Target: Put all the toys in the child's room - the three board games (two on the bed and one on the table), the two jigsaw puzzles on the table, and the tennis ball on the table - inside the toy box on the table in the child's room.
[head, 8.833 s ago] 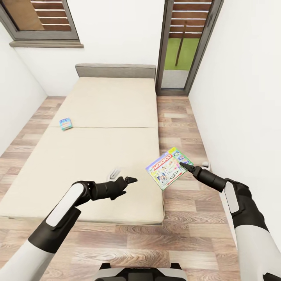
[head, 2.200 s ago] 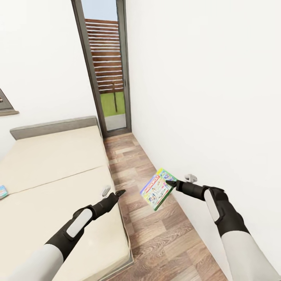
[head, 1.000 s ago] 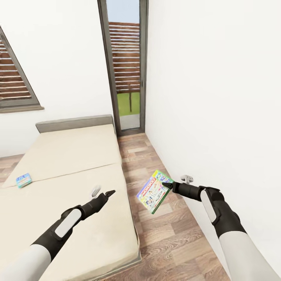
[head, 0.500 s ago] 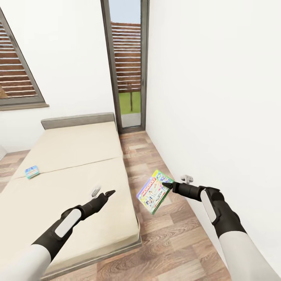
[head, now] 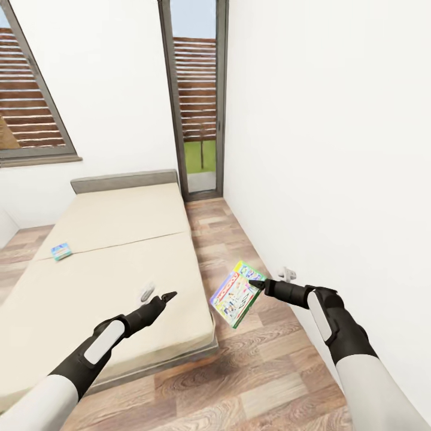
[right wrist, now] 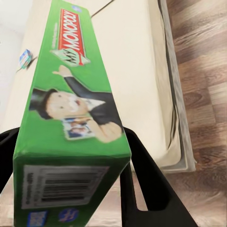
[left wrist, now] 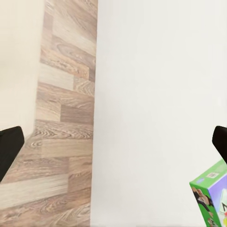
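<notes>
Green-edged flat Monopoly game box (head: 235, 293): clamped at one corner in my right gripper (head: 256, 284), hanging tilted over the wood-plank floor (head: 263, 365) just beside the foot corner of the beige-mattress bed (head: 108, 263). In the right wrist view, both fingers bracket the barcode end.

Judgement: cardboard, stiff and light; a corner hold leaves it free to swing, so the faces could slip under quick turns. A hold nearer mid-edge would steady it.

Small blue flat game box (head: 60, 251): lying on the mattress near its far side, well apart from me. Thin and flat, so best taken across its short edges.

Left gripper (head: 160, 296): over the mattress, fingers spread, empty.
</notes>
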`<state>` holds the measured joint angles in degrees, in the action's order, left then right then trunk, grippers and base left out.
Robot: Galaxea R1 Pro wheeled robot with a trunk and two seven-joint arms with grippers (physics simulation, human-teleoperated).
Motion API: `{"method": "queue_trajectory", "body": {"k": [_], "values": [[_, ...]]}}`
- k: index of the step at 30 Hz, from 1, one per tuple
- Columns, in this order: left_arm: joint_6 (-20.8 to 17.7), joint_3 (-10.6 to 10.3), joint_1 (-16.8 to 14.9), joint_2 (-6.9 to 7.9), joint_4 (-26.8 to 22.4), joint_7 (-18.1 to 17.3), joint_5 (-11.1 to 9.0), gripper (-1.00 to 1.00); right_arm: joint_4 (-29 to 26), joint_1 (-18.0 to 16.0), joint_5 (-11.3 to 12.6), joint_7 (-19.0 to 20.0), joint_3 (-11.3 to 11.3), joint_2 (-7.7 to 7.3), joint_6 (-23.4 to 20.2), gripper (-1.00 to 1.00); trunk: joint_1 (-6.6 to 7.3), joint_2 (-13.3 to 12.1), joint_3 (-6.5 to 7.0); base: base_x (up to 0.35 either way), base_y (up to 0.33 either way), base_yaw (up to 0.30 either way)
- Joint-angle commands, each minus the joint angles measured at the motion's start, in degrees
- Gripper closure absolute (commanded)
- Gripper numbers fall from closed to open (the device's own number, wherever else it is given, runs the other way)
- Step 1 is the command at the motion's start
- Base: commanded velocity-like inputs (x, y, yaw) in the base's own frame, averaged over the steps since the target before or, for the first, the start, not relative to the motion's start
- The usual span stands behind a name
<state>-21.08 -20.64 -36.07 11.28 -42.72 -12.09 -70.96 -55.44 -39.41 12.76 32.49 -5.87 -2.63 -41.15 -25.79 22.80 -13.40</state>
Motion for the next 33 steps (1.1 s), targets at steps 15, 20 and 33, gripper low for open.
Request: {"method": "queue_trajectory", "body": {"k": [15, 20, 33], "values": [[-0.1, -0.1, -0.1, 0.1, 0.5, 0.0, -0.4, -1.0, 0.0, -0.1, 0.3, 0.0, -0.1, 0.07, -0.4, 1.0, 0.0, 0.1, 1.06, -0.152, 0.021, 0.0], [-0.1, -0.1, -0.1, 0.12, 1.4, 0.0, -0.5, -1.0, 0.0, -0.1, 0.3, 0.0, -0.1, 0.06, -0.4, 1.0, 0.0, 0.1, 1.43, -0.026, 0.004, 0.0], [-0.1, -0.1, -0.1, 0.13, 2.4, 0.0, -0.4, -1.0, 0.9, 0.1, 0.3, 0.2, -0.1, 0.02, -0.4, 1.0, 0.0, 0.1, 1.7, -0.007, 0.001, 0.0]]}}
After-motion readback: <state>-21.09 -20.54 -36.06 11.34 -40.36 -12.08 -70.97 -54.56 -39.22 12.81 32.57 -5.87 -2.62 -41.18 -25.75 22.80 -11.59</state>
